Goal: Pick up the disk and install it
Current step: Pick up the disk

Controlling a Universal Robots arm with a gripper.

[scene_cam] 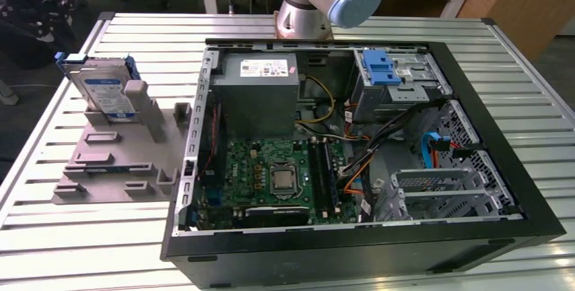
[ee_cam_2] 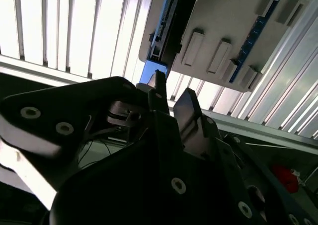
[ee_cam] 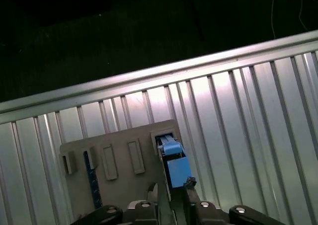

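Note:
The disk [scene_cam: 104,92] stands on edge in a grey slotted holder [scene_cam: 117,163] on the table, at the exterior view's left. It is silver-grey with a white and blue label and a blue frame. In the first wrist view I look down on the disk's blue-framed top edge [ee_cam: 171,160] sticking out of the holder [ee_cam: 119,180]. My gripper [ee_cam: 171,187] hangs off the end of the disk, partly open, with both fingers clear of that edge and nothing held. The second wrist view shows the same open gripper [ee_cam_2: 173,93] some way off the disk's dark edge [ee_cam_2: 164,26].
An open computer case [scene_cam: 359,149] lies at the exterior view's right of the holder, with a grey power-supply box [scene_cam: 260,95], a motherboard [scene_cam: 279,176] and a drive bay with a blue latch [scene_cam: 382,72]. The arm's base [scene_cam: 310,1] stands behind the case. The table is ribbed metal [scene_cam: 54,237].

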